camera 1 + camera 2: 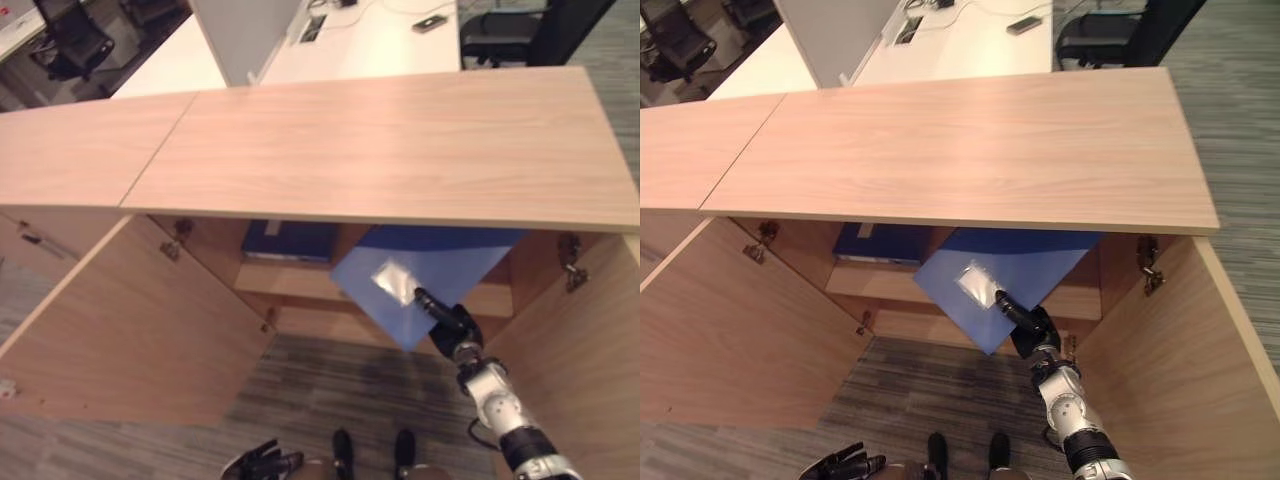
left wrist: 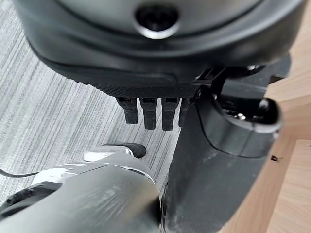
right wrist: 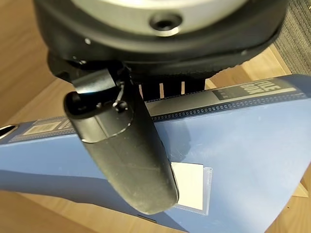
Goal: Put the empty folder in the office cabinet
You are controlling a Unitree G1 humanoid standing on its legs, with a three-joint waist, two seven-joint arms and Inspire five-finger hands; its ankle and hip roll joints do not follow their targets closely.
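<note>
Inside the open office cabinet [image 1: 560,330], just under its wooden top [image 1: 380,140], a blue folder [image 1: 430,258] was held tilted, its upper part already hidden beneath the top and its lower corner hanging out over the grey carpet [image 1: 330,385]. The folder was pinched by the right hand [image 1: 448,322], whose thumb was seen in the right wrist view pressed flat on the blue cover [image 3: 243,145] beside a white label pocket [image 3: 190,187], with the fingers [image 3: 160,90] curled behind the spine edge. In the head views the same label pocket [image 1: 978,283] was seen just beyond the thumb tip. A second blue folder [image 1: 290,240] was seen lying flat on the shelf [image 1: 300,280] to the left of the held one, apart from it. The left cabinet door [image 1: 130,330] was swung wide open toward the robot, and the right door [image 1: 1170,350] stood open as well. The left hand [image 1: 262,462] was seen low at the bottom edge of the head views, above the carpet and well apart from the cabinet; in the left wrist view its fingers [image 2: 148,114] were shown hanging loosely, open and holding nothing. Beyond the cabinet, white desks [image 1: 370,45] and a black office chair [image 1: 540,30] were seen.
</note>
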